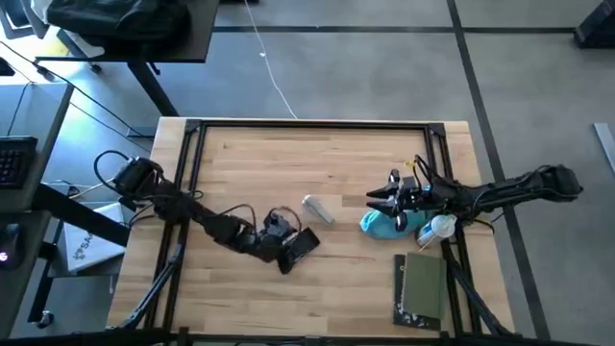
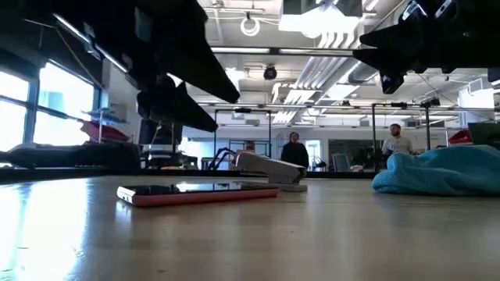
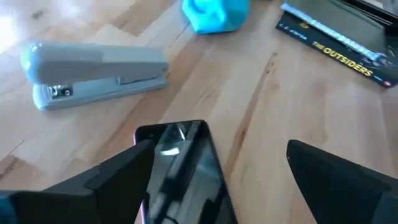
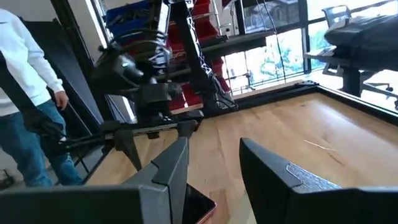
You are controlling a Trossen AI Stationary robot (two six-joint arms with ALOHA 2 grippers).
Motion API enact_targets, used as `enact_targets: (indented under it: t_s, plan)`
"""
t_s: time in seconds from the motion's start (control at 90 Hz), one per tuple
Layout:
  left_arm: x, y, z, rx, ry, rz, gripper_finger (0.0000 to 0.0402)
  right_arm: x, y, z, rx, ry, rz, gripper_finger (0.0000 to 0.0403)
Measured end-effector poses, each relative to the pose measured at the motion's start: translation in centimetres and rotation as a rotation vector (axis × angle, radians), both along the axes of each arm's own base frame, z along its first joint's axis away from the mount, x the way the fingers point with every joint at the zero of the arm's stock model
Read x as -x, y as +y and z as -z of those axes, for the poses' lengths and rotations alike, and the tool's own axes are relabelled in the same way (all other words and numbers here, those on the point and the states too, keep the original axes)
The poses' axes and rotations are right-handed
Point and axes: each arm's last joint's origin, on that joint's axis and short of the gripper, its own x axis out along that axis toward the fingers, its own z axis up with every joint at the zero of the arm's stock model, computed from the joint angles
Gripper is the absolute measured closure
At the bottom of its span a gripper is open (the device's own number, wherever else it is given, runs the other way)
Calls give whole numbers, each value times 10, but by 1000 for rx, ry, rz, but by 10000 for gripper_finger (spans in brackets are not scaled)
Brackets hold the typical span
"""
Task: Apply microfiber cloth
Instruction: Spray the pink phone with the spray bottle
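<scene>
The light-blue microfiber cloth (image 1: 381, 225) lies crumpled on the table at the right, and shows in the low view (image 2: 445, 172) and the left wrist view (image 3: 214, 14). My right gripper (image 1: 373, 200) hangs open just above it, fingers pointing toward the table's left (image 4: 214, 144), with nothing between them. My left gripper (image 1: 291, 255) hovers open above a dark phone (image 3: 183, 171), which lies flat on the table (image 2: 199, 193) at the middle. The left gripper's fingers stand on either side of the phone.
A pale grey stapler (image 1: 317, 209) lies between the phone and the cloth. A small bottle (image 1: 437, 229) stands right of the cloth. A dark olive book (image 1: 423, 288) lies at the near right. A person (image 4: 25, 93) stands beyond the table's left side.
</scene>
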Motion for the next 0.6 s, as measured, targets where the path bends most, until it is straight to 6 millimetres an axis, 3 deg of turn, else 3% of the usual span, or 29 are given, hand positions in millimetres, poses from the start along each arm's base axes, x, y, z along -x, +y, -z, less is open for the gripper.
enact_targets:
  t_s: [0.211, 0.6]
  plan:
    - [12, -22, 5, -130, -63, -83, 58, 0, 0, 1, -7, 10, 0, 287]
    - [7, -28, 56, -52, 20, -127, 58, 0, 0, 2, -6, 23, 13, 288]
